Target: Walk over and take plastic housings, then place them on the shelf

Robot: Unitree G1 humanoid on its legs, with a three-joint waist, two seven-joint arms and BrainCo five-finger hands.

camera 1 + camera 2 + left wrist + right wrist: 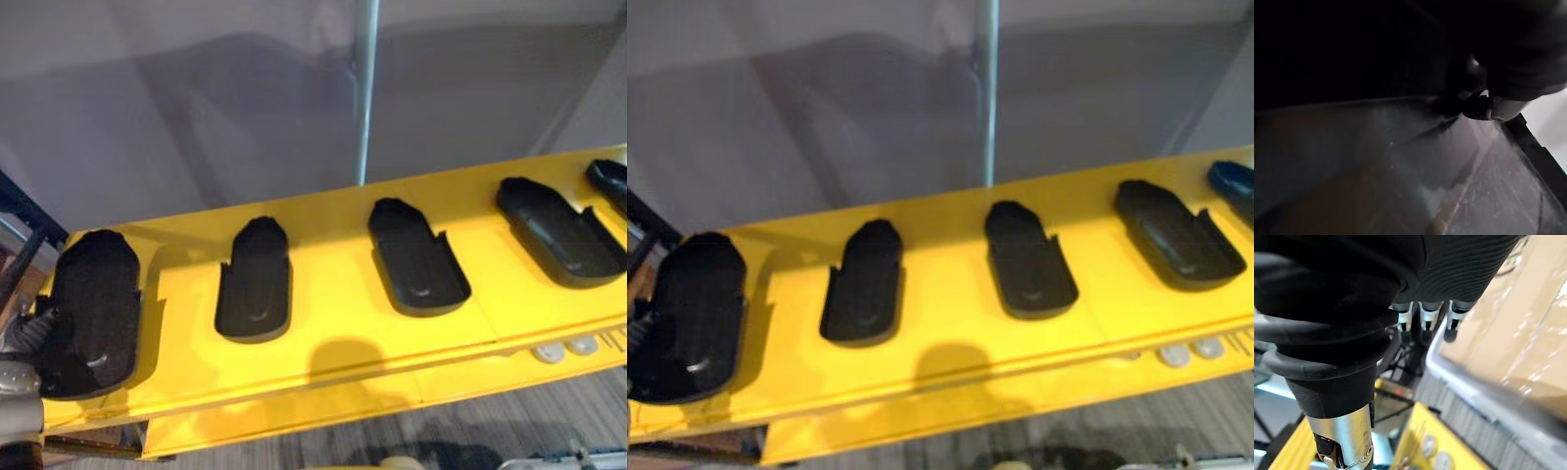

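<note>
5 black plastic housings (255,284) sit in a row on the yellow shelf (343,328), open side up, none touching. The leftmost housing (93,304) is at the shelf's left end. The left hand (37,338) is right against its near-left corner, and the part hides it, so can't tell whether it's clamped on or just touching. The rightmost housing (609,176) is cut off by the view edge. A grey pole (364,88) stands behind the shelf, btwn the 2nd and 3rd parts. 2 white round discs (566,349) lie on the shelf's lower front lip, under the 4th part. The right hand (1424,316) hangs w/ fingers loose and apart, holding nothing. A cardboard box (1513,323) is just past it.
</note>
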